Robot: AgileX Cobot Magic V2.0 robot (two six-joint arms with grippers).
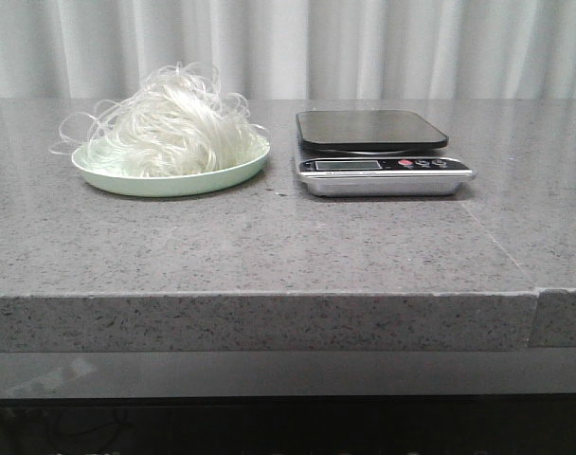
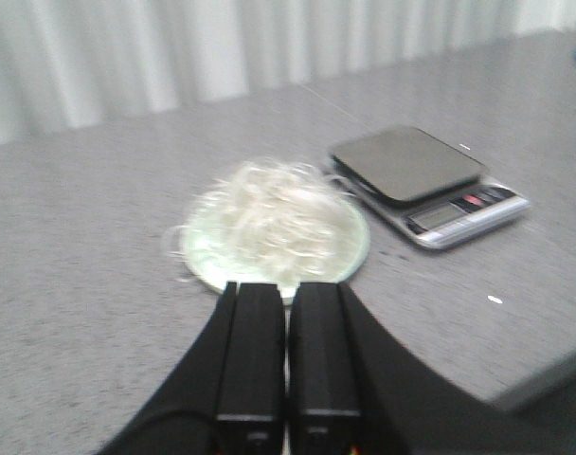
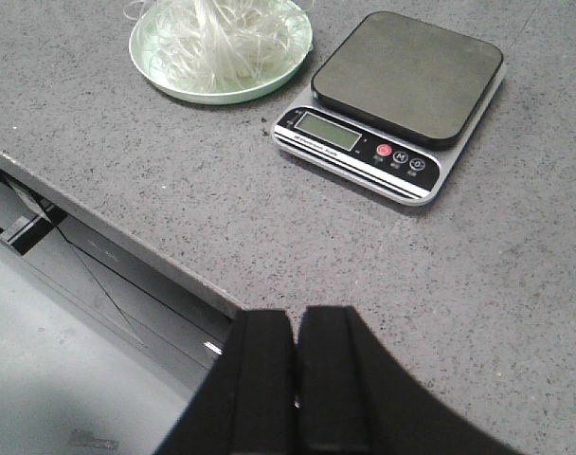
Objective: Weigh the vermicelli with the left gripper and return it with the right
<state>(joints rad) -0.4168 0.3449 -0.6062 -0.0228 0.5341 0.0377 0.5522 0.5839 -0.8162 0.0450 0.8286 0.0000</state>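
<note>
The vermicelli [image 1: 174, 128] is a fluffy nest of thin white strands piled on a pale green plate [image 1: 226, 174] at the left of the table. It also shows in the left wrist view [image 2: 274, 218] and the right wrist view [image 3: 217, 33]. A kitchen scale [image 1: 378, 152] with a dark platform stands to the plate's right, nothing on it. My left gripper [image 2: 287, 289] is shut and empty, above the table short of the plate. My right gripper [image 3: 296, 318] is shut and empty over the table's front edge. Neither gripper shows in the front view.
The grey speckled table [image 1: 269, 246] has a seam at the front right [image 1: 537, 303]. A pale curtain [image 1: 288, 47] hangs behind. Below the front edge, the right wrist view shows a dark frame and floor [image 3: 70, 322].
</note>
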